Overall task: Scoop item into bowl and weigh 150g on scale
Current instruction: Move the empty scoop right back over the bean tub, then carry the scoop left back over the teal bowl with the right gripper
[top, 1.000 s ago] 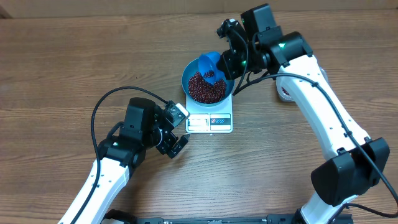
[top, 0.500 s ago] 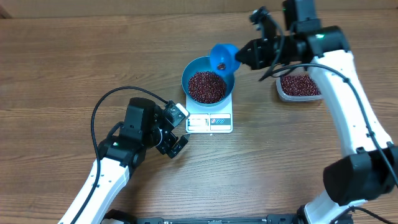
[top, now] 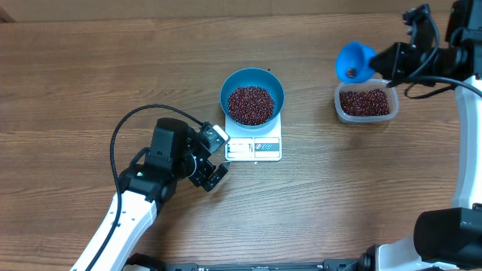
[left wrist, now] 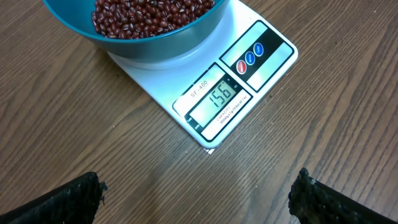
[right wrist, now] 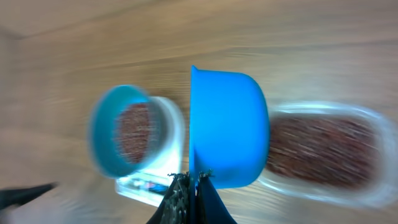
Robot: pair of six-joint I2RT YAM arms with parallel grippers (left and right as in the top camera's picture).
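The blue bowl [top: 252,96] holds a heap of dark red beans [top: 251,104] and stands on the white scale [top: 254,146], whose display [left wrist: 219,96] reads 156. My left gripper [top: 215,175] hovers open just left of the scale's front edge, with only bare wood between its fingertips [left wrist: 82,194]. My right gripper [top: 384,62] is shut on the handle of the small blue scoop [top: 354,62], which hangs at the left end of the clear tub [top: 365,102] of beans. A few beans lie inside the scoop. In the right wrist view the background is blurred.
The clear tub sits to the right of the scale on the wooden table [top: 113,68]. A black cable [top: 124,128] loops over the left arm. The right arm reaches in from the right edge.
My right gripper has carried the scoop from over the bowl rightward to the clear tub. The left arm, bowl and scale have stayed put.
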